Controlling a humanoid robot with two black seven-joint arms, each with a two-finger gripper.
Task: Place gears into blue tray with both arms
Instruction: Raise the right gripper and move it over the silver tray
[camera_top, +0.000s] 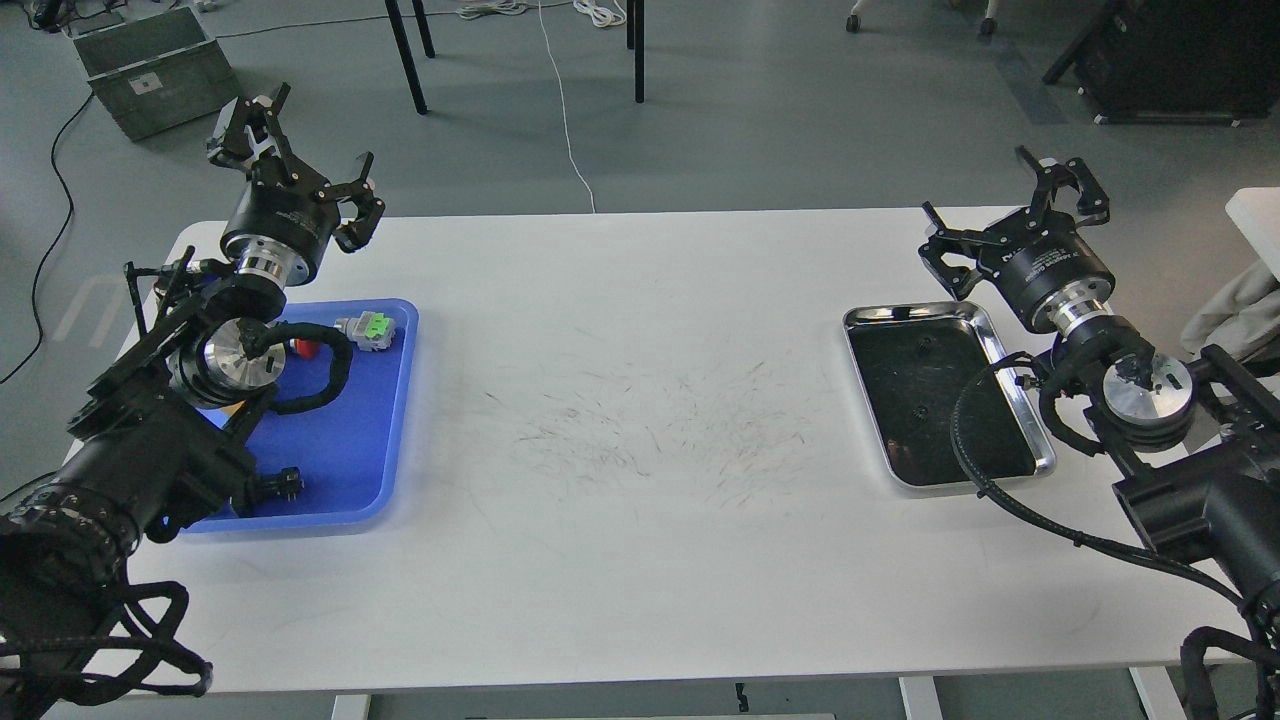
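Note:
The blue tray (355, 455) lies on the white table at the left, partly covered by my left arm. My left gripper (303, 158) is raised above the tray's far left corner, open and empty. At the right, two gears (925, 345) (918, 412) show faintly as tiny dark wheels on the black liner of a steel tray (1043, 440). My right gripper (1010, 217) hovers above the table just past that tray's far right corner, open and holding nothing.
In the blue tray lie a grey block with green inserts (366, 330) and a red-capped part (305, 348). The table's middle (640, 430) carries only dark scuff marks. A pale cloth (1235, 305) hangs at the right edge. Table legs and a grey box stand on the floor behind.

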